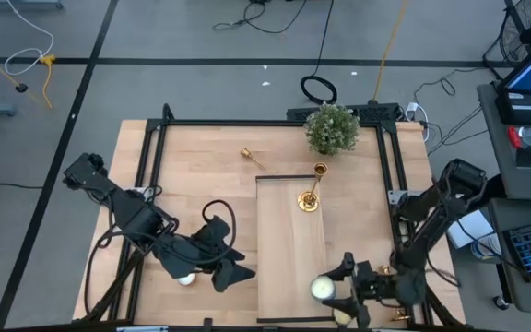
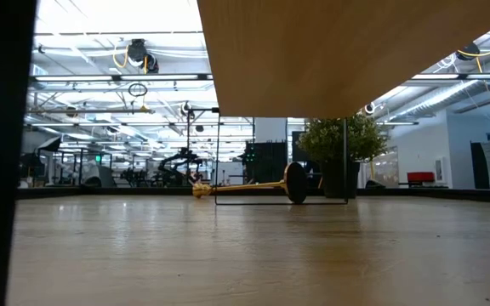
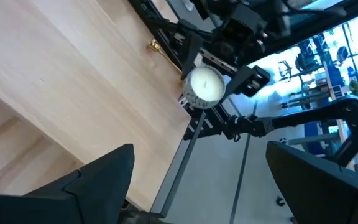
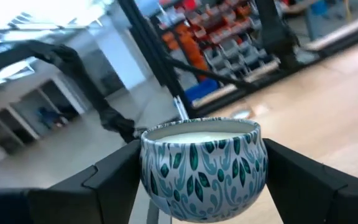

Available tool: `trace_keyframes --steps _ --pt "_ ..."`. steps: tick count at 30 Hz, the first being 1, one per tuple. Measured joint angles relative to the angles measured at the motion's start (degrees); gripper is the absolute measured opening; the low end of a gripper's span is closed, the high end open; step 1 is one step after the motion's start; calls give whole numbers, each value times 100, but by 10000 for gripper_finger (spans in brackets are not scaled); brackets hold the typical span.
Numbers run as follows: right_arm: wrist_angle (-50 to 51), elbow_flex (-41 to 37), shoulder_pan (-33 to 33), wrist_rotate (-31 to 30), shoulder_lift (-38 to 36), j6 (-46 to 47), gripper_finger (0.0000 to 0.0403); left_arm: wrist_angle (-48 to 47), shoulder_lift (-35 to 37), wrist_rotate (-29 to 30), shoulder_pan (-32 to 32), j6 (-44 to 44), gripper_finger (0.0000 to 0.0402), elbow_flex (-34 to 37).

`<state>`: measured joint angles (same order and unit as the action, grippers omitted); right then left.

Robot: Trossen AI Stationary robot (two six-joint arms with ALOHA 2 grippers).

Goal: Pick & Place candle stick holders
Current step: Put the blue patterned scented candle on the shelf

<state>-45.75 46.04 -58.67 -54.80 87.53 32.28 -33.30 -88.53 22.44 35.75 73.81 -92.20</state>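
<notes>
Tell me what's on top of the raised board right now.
One upright candlestick stands on the raised board. Another candlestick lies off it. The right gripper, holding a candle tin, covers its near corner.

gold candlestick [image 1: 310, 195], teal-leaf candle tin [image 4: 202, 168], seemingly cream wax

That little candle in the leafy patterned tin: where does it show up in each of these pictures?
High view: the candle is near the bottom edge, right of centre.
Low view: not in it.
Left wrist view: upper middle, seen from above.
Right wrist view: lower middle, close up.
Shared landmark: the right arm's dark fingers, which hold it on both sides.
</notes>
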Motion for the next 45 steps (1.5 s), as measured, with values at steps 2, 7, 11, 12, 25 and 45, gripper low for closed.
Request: trace_keyframes --steps 2,7,11,12,25,45 --pt "-787 -210 6 162 2 -584 288 -4 0 7 -4 -2 369 0" --pt "-1417 -241 0 410 -6 -1797 288 -175 0 424 -4 -339 369 2" --pt "-1299 -219 8 667 -4 -1965 288 -460 0 973 -9 -436 369 2" --pt "-1202 -217 7 735 -4 -1912 288 -590 0 1141 -9 -423 369 2" --pt "-865 -564 -309 407 4 -2647 288 -540 -452 2855 249 730 369 756" --pt "-2351 -1272 213 856 307 -2801 288 632 -859 3172 275 77 369 883"
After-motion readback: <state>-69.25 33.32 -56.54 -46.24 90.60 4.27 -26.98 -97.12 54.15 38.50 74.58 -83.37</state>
